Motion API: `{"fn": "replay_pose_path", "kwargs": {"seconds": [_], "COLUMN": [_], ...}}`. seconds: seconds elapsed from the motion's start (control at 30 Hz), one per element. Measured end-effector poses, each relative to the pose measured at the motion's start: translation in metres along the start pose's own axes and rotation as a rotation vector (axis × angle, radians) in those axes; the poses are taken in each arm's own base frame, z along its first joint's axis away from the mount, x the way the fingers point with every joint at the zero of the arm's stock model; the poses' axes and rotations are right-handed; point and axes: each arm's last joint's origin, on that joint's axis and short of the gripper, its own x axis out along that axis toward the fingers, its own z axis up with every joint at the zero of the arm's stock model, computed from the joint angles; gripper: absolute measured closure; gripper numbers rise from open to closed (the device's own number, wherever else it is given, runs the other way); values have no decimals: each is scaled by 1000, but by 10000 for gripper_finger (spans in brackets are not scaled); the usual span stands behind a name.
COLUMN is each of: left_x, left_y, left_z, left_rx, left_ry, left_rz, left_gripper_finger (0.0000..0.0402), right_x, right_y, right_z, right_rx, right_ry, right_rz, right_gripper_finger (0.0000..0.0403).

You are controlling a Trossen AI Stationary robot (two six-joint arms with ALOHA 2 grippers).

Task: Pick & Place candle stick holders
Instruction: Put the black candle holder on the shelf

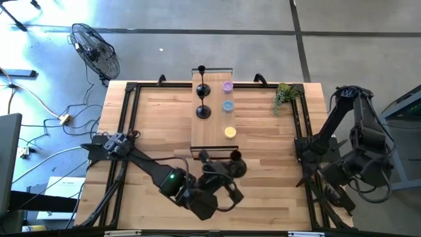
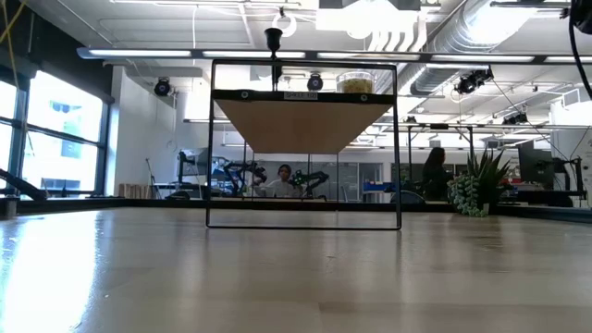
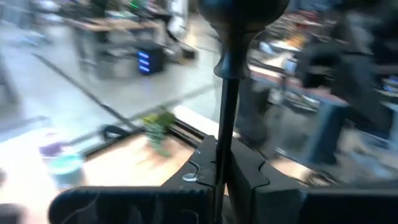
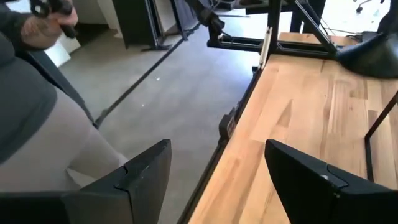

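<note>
The left gripper (image 1: 227, 172) was found high over the near middle of the table (image 1: 158, 125), just in front of the near end of the raised wooden shelf (image 1: 214, 135); its fingers (image 3: 249, 171) were seen pressed together on the thin stem of one candle stick holder (image 3: 233, 68), which was held with its bulbous base pointing away from the wrist; in the high view that holder showed only as dark shapes at the gripper, and its exact tilt could not be told.

Two more candle stick holders were seen on the shelf: one (image 1: 203, 90) near the far end, and one (image 1: 203, 111) just nearer along the same left side; in the low view only one was made out, above the shelf's black frame (image 2: 211, 148).

Along the shelf's right side a purple cup (image 1: 227, 86), a blue cup (image 1: 227, 105) and a yellow cup (image 1: 229, 132) were set in a row, apart from one another; a small green plant (image 1: 284, 94) was placed on the table near the far right corner.

The right gripper (image 4: 217, 171) was held over the right edge of the table, its fingers spread apart with nothing between them; a person's arm (image 4: 37, 37) was seen beyond it over the floor.
</note>
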Motion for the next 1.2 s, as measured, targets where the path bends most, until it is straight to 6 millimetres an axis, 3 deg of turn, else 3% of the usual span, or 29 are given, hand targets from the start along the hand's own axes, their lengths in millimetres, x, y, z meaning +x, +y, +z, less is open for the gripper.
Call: {"fn": "replay_pose_path", "kwargs": {"seconds": [0.27, 0.53, 0.7, 0.9, 1.2], "left_x": [-26, -43, -42, -42, -28], "left_y": [4, 37, 70, 137, 172], "left_z": [2, 37, 53, 71, 87], "left_rx": [63, 131, 205, 133, 233], "left_ry": [-96, -110, -89, 0, 76], "left_rz": [175, 216, 243, 284, 339], "left_gripper_finger": [394, 394, 394, 394, 395], "right_x": [-6, -7, -10, -16, -24], "right_y": [1, -5, -9, -16, -24], "right_z": [-8, -11, -10, -11, -9], "right_rx": [-76, -120, -127, -118, -113], "right_ry": [-21, -28, -57, -75, -130], "right_rz": [-125, -224, -282, -337, -408], "right_gripper_finger": [149, 149, 149, 149, 149]}}
